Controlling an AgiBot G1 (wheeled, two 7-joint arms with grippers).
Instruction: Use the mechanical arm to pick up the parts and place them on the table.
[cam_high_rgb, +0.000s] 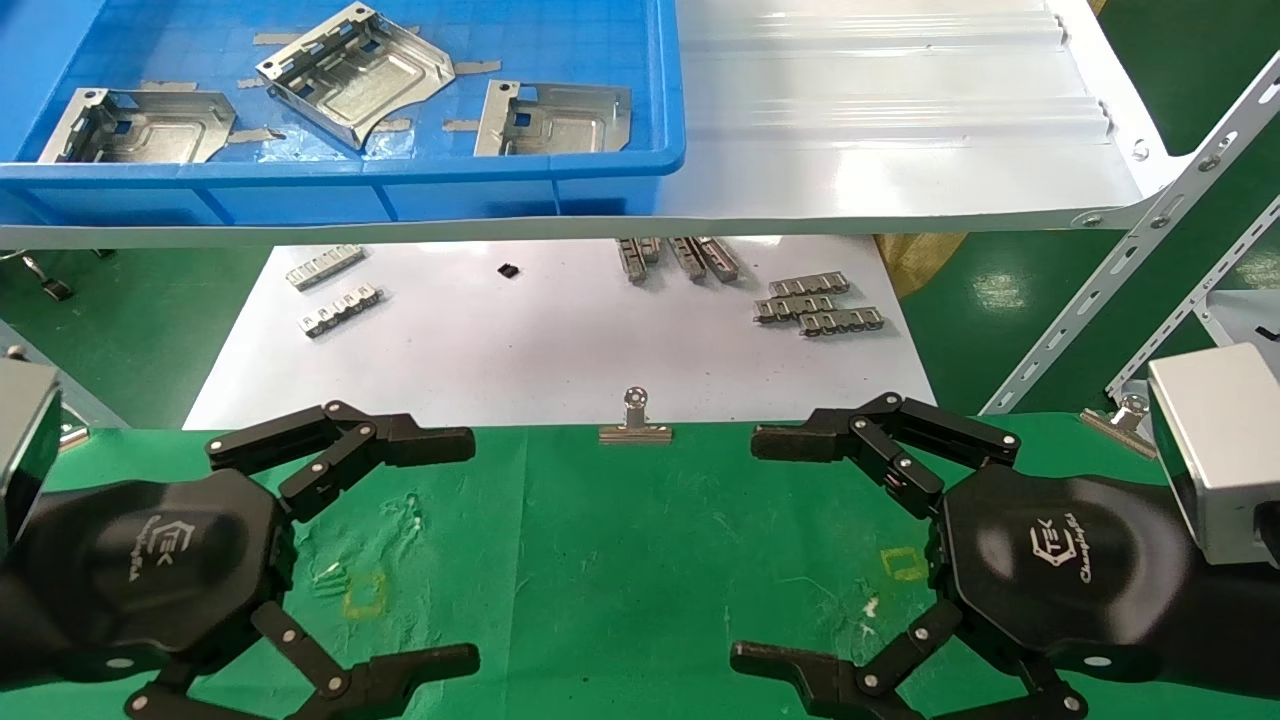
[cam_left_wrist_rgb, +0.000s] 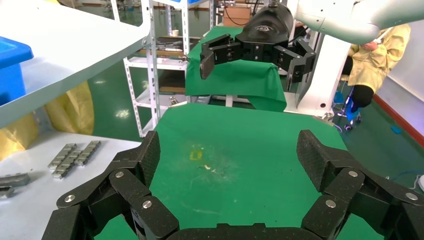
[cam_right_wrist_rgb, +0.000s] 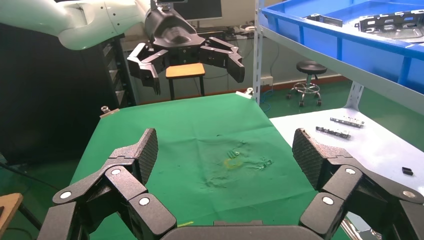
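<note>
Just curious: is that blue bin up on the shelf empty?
No. The blue bin holds three parts, all lying inside it.

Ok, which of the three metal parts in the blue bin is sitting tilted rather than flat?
The middle part, turned at an angle with its flange raised. The left part and right part lie flat along the blue bin front wall.
</note>
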